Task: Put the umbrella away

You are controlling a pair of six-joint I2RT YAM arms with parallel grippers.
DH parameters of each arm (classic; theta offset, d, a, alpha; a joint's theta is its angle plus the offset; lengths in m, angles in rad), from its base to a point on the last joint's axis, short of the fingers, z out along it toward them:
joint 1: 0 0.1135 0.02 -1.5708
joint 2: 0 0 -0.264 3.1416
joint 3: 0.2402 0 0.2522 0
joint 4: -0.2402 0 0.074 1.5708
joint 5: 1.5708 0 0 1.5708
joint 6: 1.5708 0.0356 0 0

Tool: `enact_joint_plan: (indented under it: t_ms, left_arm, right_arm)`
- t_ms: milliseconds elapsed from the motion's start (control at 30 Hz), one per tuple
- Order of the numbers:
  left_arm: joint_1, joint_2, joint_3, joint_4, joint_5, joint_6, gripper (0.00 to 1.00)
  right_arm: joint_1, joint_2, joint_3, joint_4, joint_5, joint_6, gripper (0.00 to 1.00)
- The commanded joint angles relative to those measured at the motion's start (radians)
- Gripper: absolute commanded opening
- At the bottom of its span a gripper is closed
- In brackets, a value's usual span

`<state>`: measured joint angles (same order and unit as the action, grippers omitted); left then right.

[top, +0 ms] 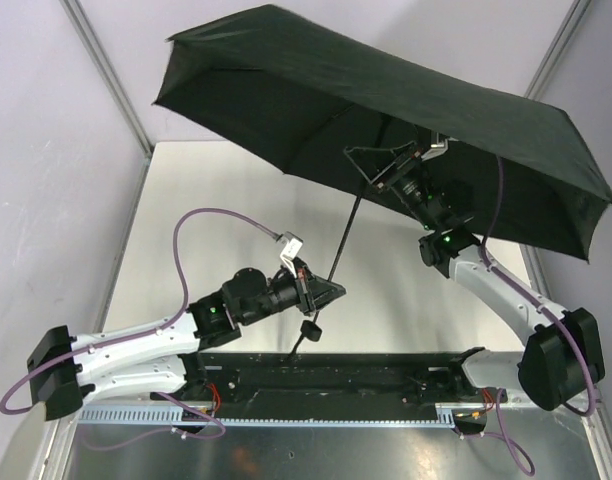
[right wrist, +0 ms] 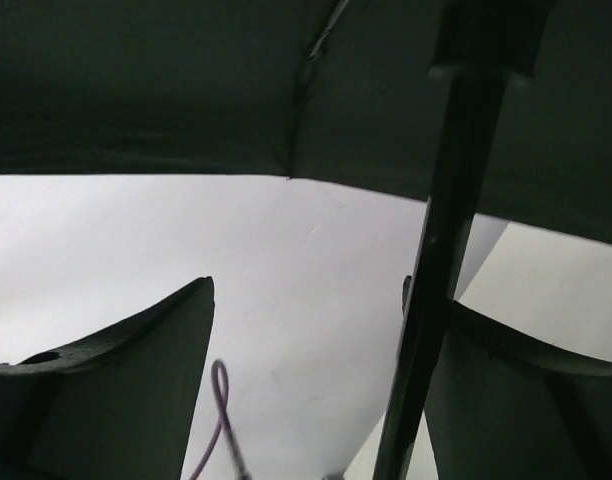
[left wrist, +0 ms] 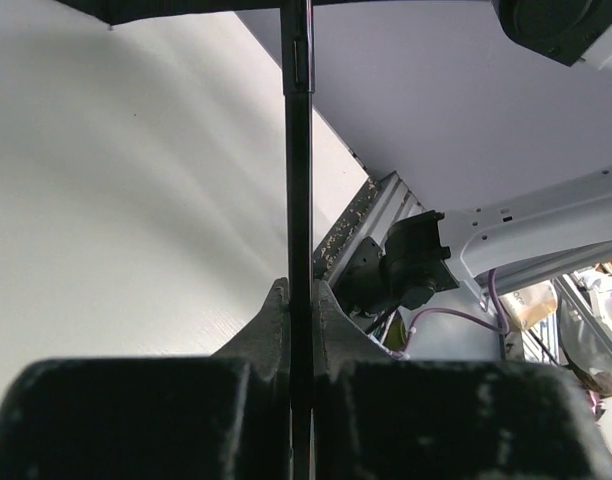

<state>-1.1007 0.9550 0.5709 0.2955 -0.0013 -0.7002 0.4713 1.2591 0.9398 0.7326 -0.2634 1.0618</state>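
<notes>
overhead, the open umbrella spreads its black canopy, tilted, above the surface. left hand: clamped together on the thin shaft, just above the knob handle. right hand: fingers apart, under the canopy beside the upper shaft.

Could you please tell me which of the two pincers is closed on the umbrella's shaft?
The left pincer, clamped on the shaft above the knob; the right pincer stands open under the canopy.
</notes>
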Motion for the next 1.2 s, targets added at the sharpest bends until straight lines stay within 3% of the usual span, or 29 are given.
enact_joint_plan:
  t_ms: [0, 267, 500, 767, 900, 1167]
  left_arm:
    - [0.001, -0.036, -0.002, 0.156, -0.008, 0.008, 0.0]
    - [0.004, -0.049, -0.082, 0.318, 0.056, -0.109, 0.0]
    - [0.013, -0.006, -0.117, 0.438, 0.104, -0.196, 0.0]
    - [0.013, 0.017, -0.145, 0.515, 0.136, -0.246, 0.0]
    - [0.013, 0.015, -0.147, 0.524, 0.146, -0.256, 0.0]
    - [0.013, 0.03, -0.148, 0.543, 0.165, -0.277, 0.0]
  right_arm:
    - [-0.043, 0.058, 0.058, 0.137, 0.084, 0.039, 0.8]
    - [-0.153, 0.137, 0.07, 0.243, 0.049, 0.218, 0.77]
    - [-0.168, 0.183, 0.044, 0.422, 0.074, 0.281, 0.79]
    - [-0.178, 0.228, 0.069, 0.439, 0.098, 0.3, 0.67]
    - [-0.18, 0.254, 0.095, 0.424, 0.106, 0.305, 0.52]
    - [-0.182, 0.313, 0.127, 0.424, 0.116, 0.347, 0.52]
